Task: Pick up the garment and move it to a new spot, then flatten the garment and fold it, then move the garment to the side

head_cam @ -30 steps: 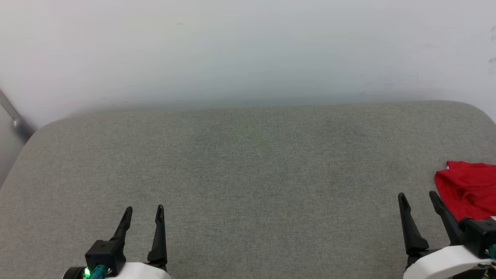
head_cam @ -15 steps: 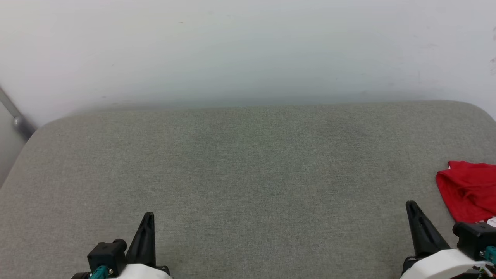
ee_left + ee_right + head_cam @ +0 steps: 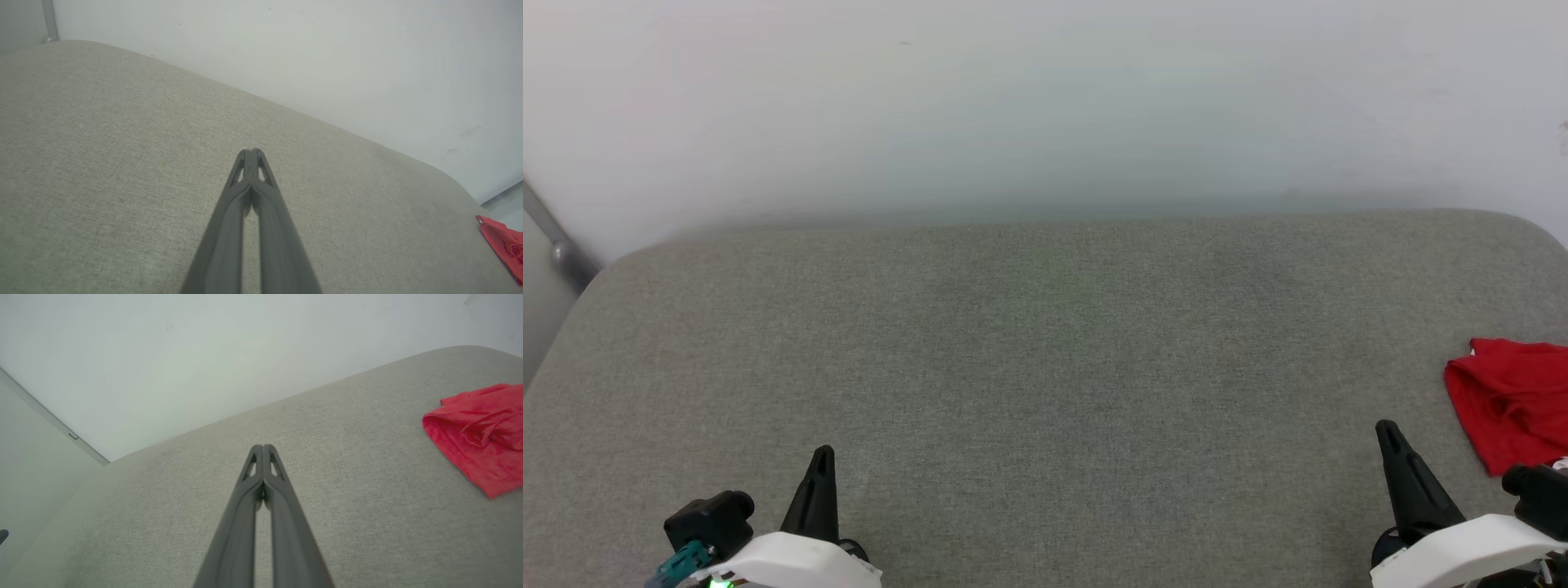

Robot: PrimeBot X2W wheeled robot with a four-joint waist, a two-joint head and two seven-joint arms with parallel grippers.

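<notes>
The red shirt (image 3: 1511,400) lies crumpled at the far right of the grey cushion (image 3: 1045,343) (part of it runs off the head view's right border), with a pale wall (image 3: 1045,98) rising behind. The left gripper (image 3: 823,451) sits at the lower left over bare fabric, its two dark fingers pressed together on nothing, well apart from the shirt. The right gripper (image 3: 1385,426) is at the lower right, near the shirt's lower left edge but not touching it, with its fingers likewise closed tip to tip and empty.
</notes>
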